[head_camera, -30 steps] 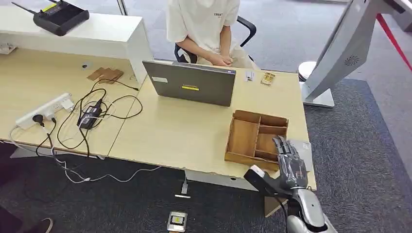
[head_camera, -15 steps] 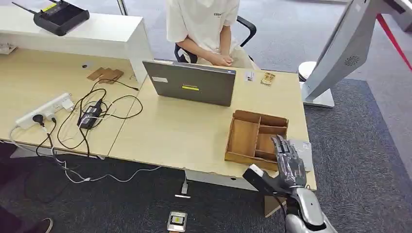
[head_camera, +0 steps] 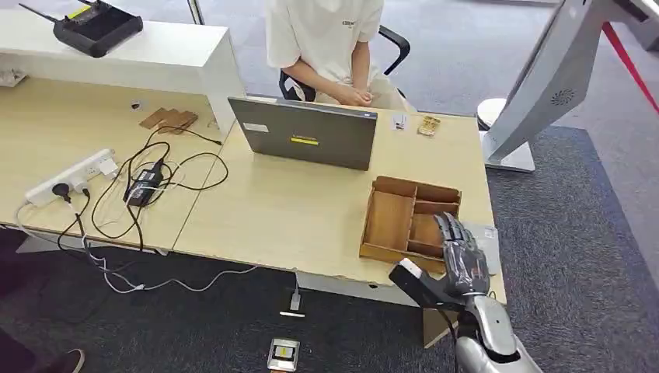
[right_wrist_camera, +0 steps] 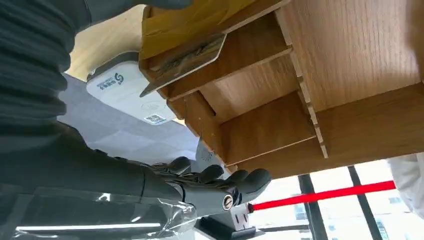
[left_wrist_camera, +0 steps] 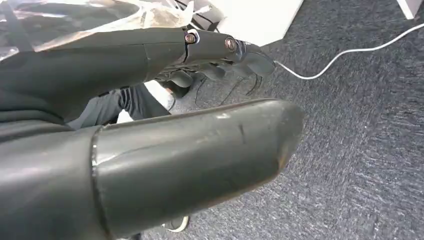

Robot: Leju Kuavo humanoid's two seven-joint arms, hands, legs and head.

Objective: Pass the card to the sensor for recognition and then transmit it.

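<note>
Right hand [head_camera: 464, 260] was hovering over the wooden tray [head_camera: 388, 220] by the desk's [head_camera: 295, 210] right front corner, fingers spread and holding nothing. The card [right_wrist_camera: 182, 62] lay tilted in a tray compartment, long axis running toward the white sensor [right_wrist_camera: 127, 92] just beside. I'd pinch its raised edge.

Laptop [head_camera: 305, 137], power strip [head_camera: 68, 178] with cables, seated person [head_camera: 326, 43].
</note>
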